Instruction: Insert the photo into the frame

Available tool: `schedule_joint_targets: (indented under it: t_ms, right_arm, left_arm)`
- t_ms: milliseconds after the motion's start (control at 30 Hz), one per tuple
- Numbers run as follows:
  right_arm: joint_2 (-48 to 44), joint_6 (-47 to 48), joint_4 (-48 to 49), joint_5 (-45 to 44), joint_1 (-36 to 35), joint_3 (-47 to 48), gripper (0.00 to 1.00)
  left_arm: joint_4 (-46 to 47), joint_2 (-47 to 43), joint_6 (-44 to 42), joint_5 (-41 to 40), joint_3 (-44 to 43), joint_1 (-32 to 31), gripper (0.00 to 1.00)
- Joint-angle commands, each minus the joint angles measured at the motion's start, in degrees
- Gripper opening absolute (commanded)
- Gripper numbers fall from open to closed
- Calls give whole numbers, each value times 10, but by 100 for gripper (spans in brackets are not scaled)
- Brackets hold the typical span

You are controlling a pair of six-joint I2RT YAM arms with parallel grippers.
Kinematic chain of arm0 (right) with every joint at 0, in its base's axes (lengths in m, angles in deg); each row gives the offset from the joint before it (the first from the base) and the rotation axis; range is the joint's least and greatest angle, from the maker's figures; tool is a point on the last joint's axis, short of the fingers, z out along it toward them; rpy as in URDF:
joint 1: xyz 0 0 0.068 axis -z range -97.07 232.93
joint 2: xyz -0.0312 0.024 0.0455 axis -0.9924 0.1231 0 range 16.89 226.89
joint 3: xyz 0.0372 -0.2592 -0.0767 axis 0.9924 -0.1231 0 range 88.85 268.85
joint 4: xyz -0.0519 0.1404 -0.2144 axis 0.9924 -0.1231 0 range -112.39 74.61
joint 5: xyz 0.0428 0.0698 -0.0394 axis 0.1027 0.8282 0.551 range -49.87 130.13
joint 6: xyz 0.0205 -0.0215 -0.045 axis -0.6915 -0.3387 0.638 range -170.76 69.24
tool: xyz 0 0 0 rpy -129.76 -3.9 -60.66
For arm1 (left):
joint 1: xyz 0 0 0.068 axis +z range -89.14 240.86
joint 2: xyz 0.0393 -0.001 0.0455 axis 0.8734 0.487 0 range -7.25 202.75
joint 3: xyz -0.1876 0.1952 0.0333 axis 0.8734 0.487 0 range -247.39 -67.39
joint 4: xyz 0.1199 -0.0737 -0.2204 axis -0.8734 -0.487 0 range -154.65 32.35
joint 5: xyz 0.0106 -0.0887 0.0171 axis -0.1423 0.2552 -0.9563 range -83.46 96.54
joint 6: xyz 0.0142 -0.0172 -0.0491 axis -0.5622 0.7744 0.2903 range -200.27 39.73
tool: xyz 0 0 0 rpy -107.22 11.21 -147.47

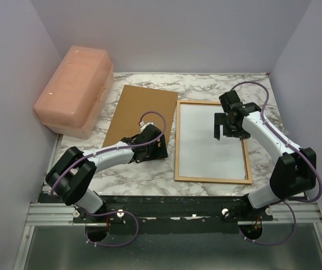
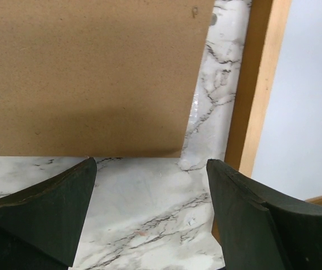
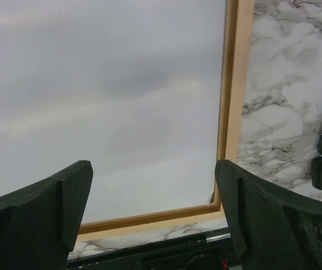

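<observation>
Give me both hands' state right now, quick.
Left hand: open, holding nothing, low by the brown board.
Right hand: open, holding nothing, above the frame.

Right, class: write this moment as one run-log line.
left tool open, over table by board | right tool open, above frame | photo white side up, inside frame | board apart from frame

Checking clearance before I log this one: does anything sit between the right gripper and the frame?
Nothing visible does. The right gripper hangs open over the frame, whose inside shows plain white. The brown board lies to its left, apart from it.
</observation>
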Motion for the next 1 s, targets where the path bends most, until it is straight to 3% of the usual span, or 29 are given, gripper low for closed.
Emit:
schedule_joint_targets:
  t_ms: [0,200,433,767,967]
  right_arm:
    - [4,-20,37,60,-27,-20,99]
    - [38,-55,84,118,-100,-22,99]
    - [59,-116,206,299,-163,-19,98]
    - [157,-151,252,303,-245,40,97]
    - [241,-158,250,276,-288,93,96]
  left_arm:
    - [80,-52,-12,38,36,-4,83]
    - [134,-134,-12,40,83,-3,84]
    - [141,-260,-2,-17,133,-1,84]
    - [53,-466,-17,-118,150,-1,87]
    - [20,-519,-29,-131,141,-1,92]
